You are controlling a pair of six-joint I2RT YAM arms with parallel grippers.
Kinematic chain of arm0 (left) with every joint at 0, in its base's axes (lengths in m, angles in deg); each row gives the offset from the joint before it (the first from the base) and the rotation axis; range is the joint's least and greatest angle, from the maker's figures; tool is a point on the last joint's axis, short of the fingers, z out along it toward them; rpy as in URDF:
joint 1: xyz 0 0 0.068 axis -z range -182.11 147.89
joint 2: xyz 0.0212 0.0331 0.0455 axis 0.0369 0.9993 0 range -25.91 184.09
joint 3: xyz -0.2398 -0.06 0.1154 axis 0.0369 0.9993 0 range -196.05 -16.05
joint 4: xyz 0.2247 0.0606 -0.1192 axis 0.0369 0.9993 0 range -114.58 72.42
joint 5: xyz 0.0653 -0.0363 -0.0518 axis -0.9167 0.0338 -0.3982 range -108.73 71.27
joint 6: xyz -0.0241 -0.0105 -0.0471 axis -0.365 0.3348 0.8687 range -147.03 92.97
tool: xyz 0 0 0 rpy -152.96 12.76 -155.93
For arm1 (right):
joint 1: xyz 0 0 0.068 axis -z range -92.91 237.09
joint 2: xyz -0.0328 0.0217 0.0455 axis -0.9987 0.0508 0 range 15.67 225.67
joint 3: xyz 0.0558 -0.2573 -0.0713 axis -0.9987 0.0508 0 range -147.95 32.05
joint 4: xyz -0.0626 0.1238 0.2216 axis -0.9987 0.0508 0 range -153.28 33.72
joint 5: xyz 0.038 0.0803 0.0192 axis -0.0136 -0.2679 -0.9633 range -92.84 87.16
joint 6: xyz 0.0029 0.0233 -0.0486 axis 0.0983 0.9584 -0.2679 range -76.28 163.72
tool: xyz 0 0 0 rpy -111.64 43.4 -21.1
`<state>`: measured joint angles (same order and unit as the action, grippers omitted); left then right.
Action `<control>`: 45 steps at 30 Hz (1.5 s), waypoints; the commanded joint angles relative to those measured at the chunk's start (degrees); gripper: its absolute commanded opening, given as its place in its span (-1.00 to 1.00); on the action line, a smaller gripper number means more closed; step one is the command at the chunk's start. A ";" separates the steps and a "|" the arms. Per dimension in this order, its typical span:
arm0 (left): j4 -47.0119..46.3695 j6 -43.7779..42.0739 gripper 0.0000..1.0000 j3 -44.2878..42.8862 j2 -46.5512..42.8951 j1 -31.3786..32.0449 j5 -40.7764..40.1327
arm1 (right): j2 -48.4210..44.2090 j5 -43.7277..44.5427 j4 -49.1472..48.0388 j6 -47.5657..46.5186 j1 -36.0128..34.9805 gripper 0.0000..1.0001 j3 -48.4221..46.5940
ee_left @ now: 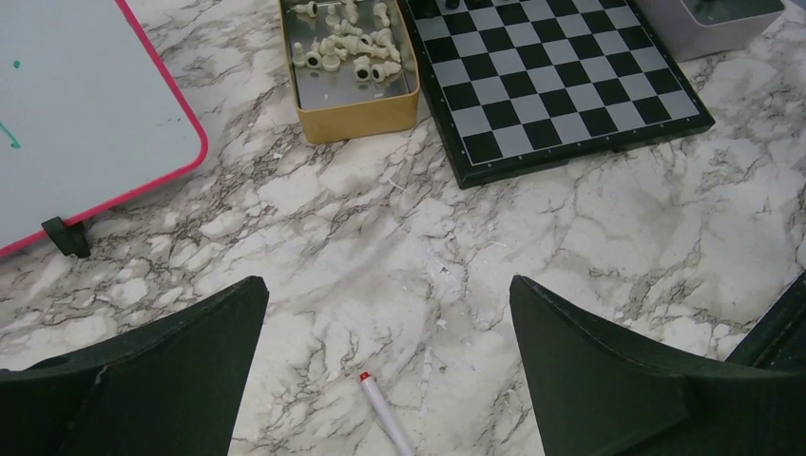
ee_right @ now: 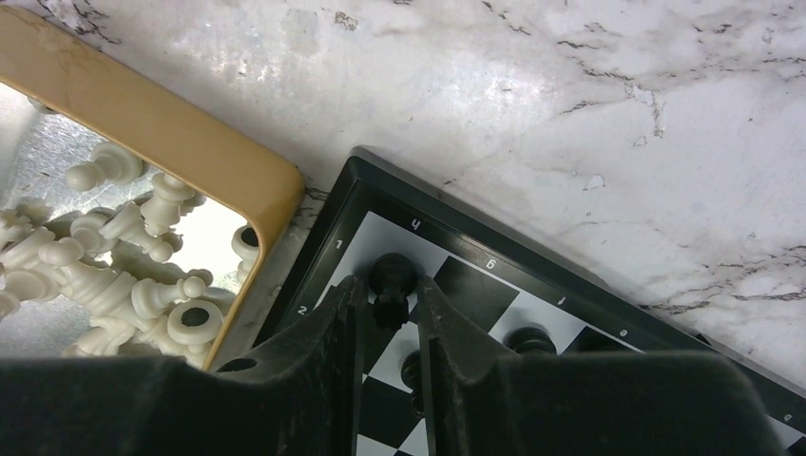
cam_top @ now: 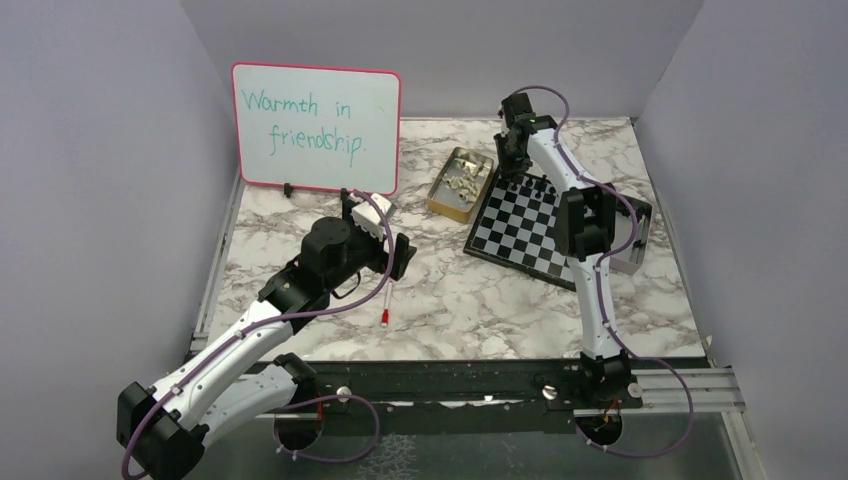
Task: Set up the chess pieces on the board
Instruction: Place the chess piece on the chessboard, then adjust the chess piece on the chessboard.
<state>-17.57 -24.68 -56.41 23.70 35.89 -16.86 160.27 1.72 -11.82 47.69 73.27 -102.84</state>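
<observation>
black chessman (ee_right: 393, 275) stands upright between the right gripper's (ee_right: 390, 285) tips at the board's (ee_right: 447, 214) corner; whether it is gripped is unclear. left gripper (ee_left: 387, 285) gapes, well away.

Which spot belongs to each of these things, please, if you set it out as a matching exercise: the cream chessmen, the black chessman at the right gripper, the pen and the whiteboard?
1. cream chessmen
2. black chessman
3. pen
4. whiteboard

A. lying on the bare table, by the open left gripper
B. standing upright at the back left
C. heaped in the tan tin
D. near a corner of the board, between the fingers of the right gripper

Pairs: 1-C, 2-D, 3-A, 4-B.
</observation>
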 commanded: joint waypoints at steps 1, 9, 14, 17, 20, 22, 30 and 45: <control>1.82 -1.99 0.98 -0.10 -0.47 0.23 -2.94 | 0.40 -2.68 -2.08 1.45 0.28 -0.36 1.76; 1.52 -2.09 0.98 0.36 -1.96 0.28 -2.69 | -2.25 -3.63 -3.11 3.36 0.29 -0.22 0.92; 1.25 -2.09 0.98 0.33 -1.66 0.27 -1.89 | -5.73 0.95 -2.77 3.33 0.28 -0.10 1.08; 1.34 -2.09 0.98 0.27 -1.94 0.24 -0.28 | -7.89 2.22 -3.09 2.93 0.29 -0.07 1.30; 1.38 -2.09 0.98 0.44 -2.38 0.28 -0.62 | -9.72 1.87 -2.73 2.57 0.28 -0.05 1.22; 1.26 -2.09 0.98 0.33 -2.29 0.24 -0.64 | -11.34 1.75 -2.57 2.37 0.29 -0.04 2.55; 1.21 -2.09 0.98 0.33 -2.09 0.25 -1.08 | -22.57 0.37 -7.40 4.45 0.20 -0.08 19.17; 0.86 -1.66 0.98 0.43 -2.80 0.31 -0.01 | -30.28 -5.37 -21.58 11.24 -1.90 -0.54 43.24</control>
<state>-15.47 -26.23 -56.41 21.55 35.89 -18.33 129.86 -3.59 -28.13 56.76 72.85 -60.07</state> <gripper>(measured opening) 0.988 0.239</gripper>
